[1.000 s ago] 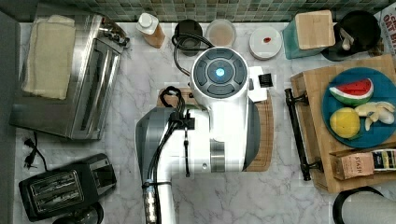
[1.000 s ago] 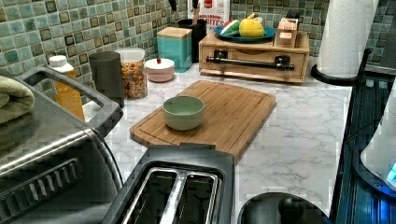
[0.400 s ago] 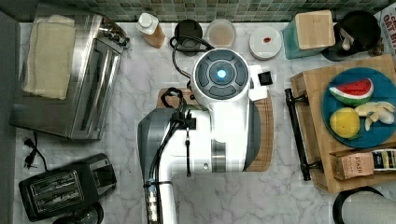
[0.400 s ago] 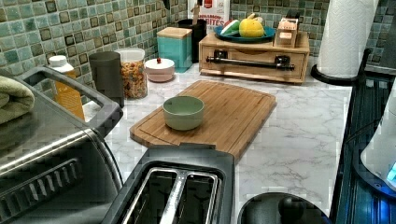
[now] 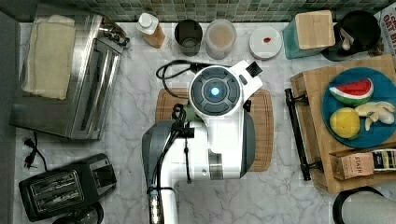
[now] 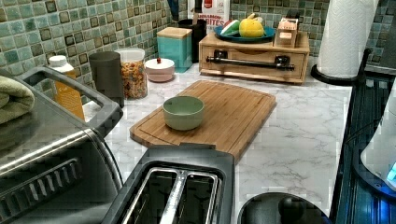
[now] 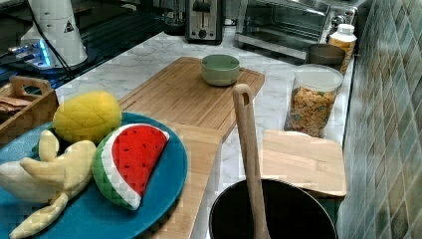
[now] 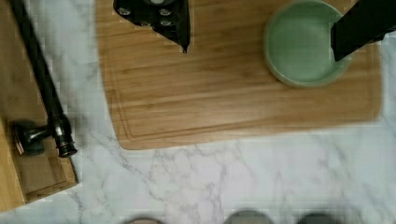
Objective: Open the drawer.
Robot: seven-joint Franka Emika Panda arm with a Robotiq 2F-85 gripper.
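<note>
Presently the drawer [image 6: 254,63] is shut, its front flush with the wooden stand [image 5: 314,140] at the bench's far end in the left view, beside the tiled wall. Its black bar handle [image 5: 296,133] faces the cutting board [image 6: 219,112], separated from it by a strip of bare marble. The arm [image 5: 205,135] hangs over the cutting board, well apart from the handle. In the wrist view the gripper [image 8: 261,25] is spread wide and empty, with the green bowl [image 8: 303,42] beneath one finger.

Risks, as judged: a low traverse toward the handle could clip the bowl. A grip near one bracket could pull the drawer askew, or drag the whole stand and shake the fruit plate [image 5: 359,112] on top.
</note>
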